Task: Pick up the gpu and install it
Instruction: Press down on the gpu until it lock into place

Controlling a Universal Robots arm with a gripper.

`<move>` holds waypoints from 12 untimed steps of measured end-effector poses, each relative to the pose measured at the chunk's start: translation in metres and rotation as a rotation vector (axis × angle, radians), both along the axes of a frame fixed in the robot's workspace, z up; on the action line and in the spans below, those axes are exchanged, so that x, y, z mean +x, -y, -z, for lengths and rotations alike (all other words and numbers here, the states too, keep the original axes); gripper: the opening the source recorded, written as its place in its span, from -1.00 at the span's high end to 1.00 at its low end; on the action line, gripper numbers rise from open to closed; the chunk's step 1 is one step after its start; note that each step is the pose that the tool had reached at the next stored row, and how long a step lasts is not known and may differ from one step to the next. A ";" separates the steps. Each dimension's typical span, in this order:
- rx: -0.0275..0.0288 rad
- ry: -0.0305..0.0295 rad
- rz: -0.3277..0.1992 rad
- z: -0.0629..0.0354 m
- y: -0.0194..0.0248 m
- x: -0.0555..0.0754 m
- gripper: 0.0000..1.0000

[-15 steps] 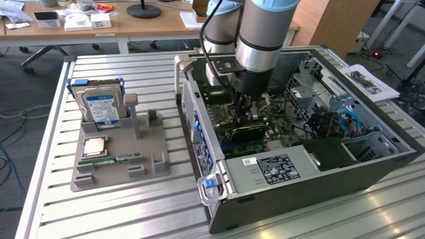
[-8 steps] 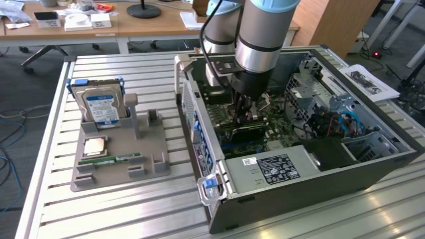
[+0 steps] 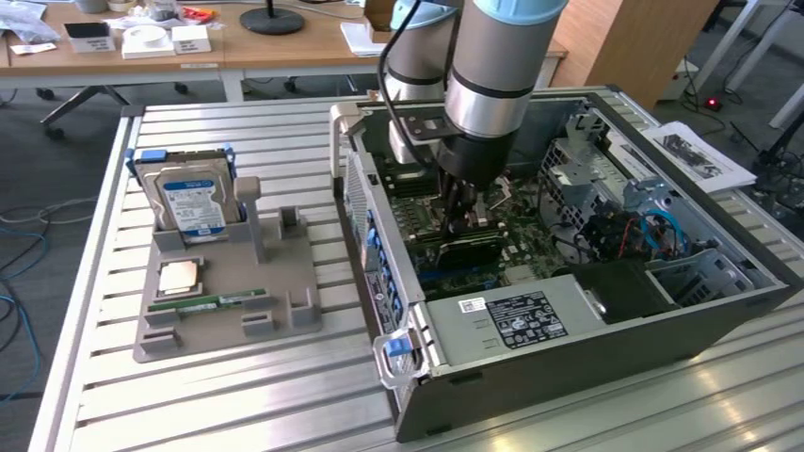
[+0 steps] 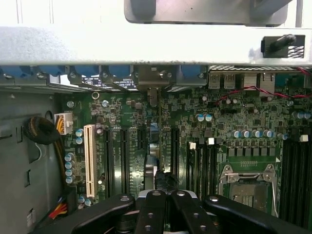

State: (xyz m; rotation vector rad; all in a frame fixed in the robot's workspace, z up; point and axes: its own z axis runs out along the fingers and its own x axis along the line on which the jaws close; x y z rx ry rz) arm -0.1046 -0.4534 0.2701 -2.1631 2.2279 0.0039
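Even daylight, soft shadows, mild blur

We can read no word or number anywhere. The hard drive (image 3: 198,205) carries a blue-and-white label and the power supply (image 3: 524,319) a black one with white print, but we cannot make out either's lettering.

Matt grey metal case (image 3: 603,358), ribbed metal table (image 3: 226,395), glossy green motherboard (image 4: 146,122).

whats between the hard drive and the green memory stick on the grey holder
A square processor chip lies between the hard drive and the memory stick on the holder, in the exterior view.
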 end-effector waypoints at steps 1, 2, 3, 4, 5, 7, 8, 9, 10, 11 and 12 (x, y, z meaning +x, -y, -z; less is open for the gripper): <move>-0.0004 -0.0001 0.000 0.0002 0.0001 0.000 0.79; -0.0007 -0.0003 0.000 0.0003 0.0001 0.000 0.79; -0.0009 -0.0003 0.000 0.0004 0.0001 0.000 0.79; -0.0008 -0.0003 0.000 0.0005 0.0001 0.000 0.79; -0.0006 -0.0002 -0.001 0.0008 0.0001 0.000 0.79; -0.0002 0.0007 -0.001 0.0017 0.0000 0.000 0.79; -0.0004 0.0011 -0.001 0.0021 0.0001 0.000 0.79; -0.0006 0.0012 -0.001 0.0021 0.0001 0.000 0.79; -0.0007 0.0012 -0.001 0.0021 0.0001 0.000 0.79; -0.0008 0.0012 -0.001 0.0021 0.0001 0.000 0.79; -0.0007 0.0013 -0.001 0.0022 0.0001 0.000 0.79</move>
